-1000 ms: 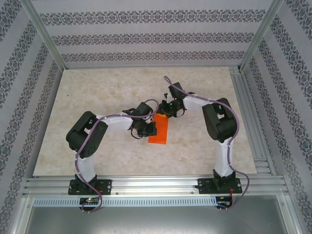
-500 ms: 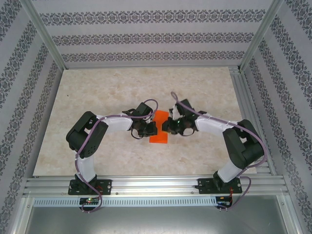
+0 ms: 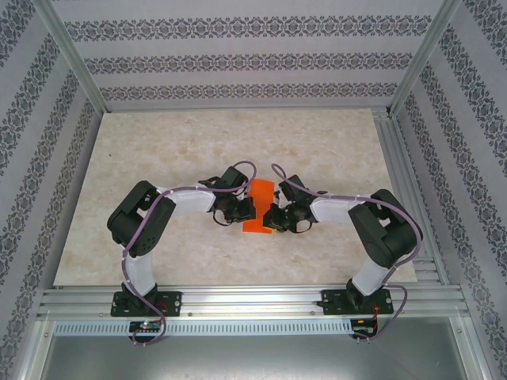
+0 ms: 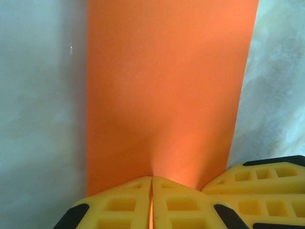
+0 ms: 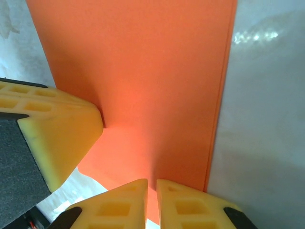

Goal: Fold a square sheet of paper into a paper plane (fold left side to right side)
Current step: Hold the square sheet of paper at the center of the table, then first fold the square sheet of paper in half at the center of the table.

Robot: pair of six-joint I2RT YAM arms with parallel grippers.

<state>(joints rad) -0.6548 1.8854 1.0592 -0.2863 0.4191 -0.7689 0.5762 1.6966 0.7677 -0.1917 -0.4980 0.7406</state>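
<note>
The orange sheet of paper (image 3: 260,198) lies as a folded, narrow rectangle at the middle of the table, between both arms. My left gripper (image 3: 246,212) is at its left edge. In the left wrist view the left gripper (image 4: 151,180) is shut, with a sliver of the paper (image 4: 167,86) between its tips. My right gripper (image 3: 270,218) is at the paper's right near side. Its yellow tips (image 5: 152,183) are resting on the paper, almost touching. The left gripper's finger (image 5: 52,138) presses the sheet close beside them.
The marble-look table top (image 3: 174,150) stretches bare behind and to both sides of the paper. Patterned walls and aluminium posts (image 3: 75,59) enclose it. The rail (image 3: 253,301) with the arm bases runs along the near edge.
The right arm swung from the paper's far end to its near right side, and its jaws closed a little more. The left gripper stayed put, shut on the left edge.
</note>
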